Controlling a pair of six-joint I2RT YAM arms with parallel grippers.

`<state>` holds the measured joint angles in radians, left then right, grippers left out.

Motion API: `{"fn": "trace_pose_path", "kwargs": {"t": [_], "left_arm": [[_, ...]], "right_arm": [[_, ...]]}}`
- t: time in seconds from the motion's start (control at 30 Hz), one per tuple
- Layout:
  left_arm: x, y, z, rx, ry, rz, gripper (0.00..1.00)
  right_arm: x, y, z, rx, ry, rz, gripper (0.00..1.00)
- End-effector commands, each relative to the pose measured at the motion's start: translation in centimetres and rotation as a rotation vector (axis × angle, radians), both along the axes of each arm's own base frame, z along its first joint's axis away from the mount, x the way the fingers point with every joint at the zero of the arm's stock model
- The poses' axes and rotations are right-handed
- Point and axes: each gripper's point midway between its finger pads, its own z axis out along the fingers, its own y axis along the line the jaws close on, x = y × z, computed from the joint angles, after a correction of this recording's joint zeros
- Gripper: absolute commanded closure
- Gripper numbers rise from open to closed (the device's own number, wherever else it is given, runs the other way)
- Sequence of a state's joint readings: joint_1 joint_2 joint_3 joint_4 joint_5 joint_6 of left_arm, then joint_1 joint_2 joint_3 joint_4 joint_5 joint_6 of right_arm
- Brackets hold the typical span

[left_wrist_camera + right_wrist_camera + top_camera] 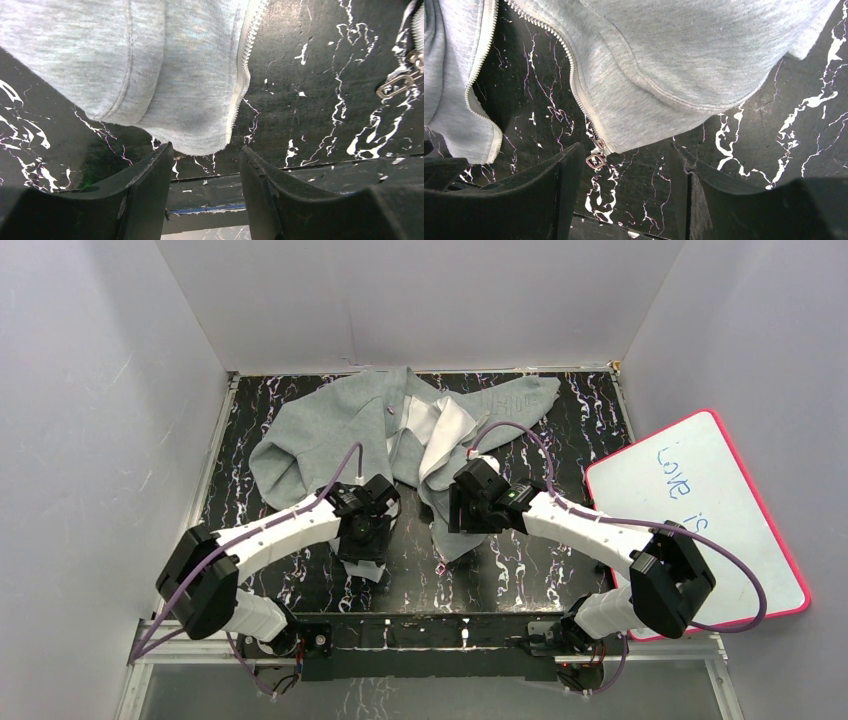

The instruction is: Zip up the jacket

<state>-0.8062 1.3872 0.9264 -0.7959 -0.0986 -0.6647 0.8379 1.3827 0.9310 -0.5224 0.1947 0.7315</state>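
The light grey fleece jacket (330, 430) lies open and rumpled on the black marbled table (510, 580), white lining showing at its middle. My left gripper (364, 558) is open over the lower corner of the left front panel (190, 120); the white zipper teeth (245, 65) run along that panel's edge. My right gripper (462, 522) is open over the lower corner of the right front panel (659, 85). The metal zipper pull (595, 159) hangs at that corner, close to my left finger. The pull also shows in the left wrist view (397, 82).
A white board with a pink rim (700, 510) lies at the right, beside the table. Grey walls close in the back and both sides. The table's near edge (210, 192) runs just below both grippers.
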Motion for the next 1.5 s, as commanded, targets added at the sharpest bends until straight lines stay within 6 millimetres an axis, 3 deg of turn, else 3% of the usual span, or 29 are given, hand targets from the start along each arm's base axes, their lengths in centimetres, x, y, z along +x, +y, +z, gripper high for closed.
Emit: {"fn": "trace_pose_path", "kwargs": {"t": [0.0,1.03,1.2,1.47], "left_arm": [[-0.1,-0.1,0.2,0.031,0.017,-0.042,0.51],[-1.2,0.9,-6.2,0.212,0.101,-0.061,0.54],[-2.0,1.2,-7.4,0.219,0.131,-0.062,0.64],[-4.5,3.0,-9.2,0.23,0.188,-0.037,0.92]], "right_arm": [[0.0,0.1,0.2,0.016,-0.007,0.0,0.3],[-0.5,-0.5,0.2,0.015,-0.01,-0.008,0.29],[-0.6,-0.6,0.2,0.015,-0.01,-0.01,0.3],[-0.6,-0.7,0.2,0.016,-0.008,-0.015,0.3]]}}
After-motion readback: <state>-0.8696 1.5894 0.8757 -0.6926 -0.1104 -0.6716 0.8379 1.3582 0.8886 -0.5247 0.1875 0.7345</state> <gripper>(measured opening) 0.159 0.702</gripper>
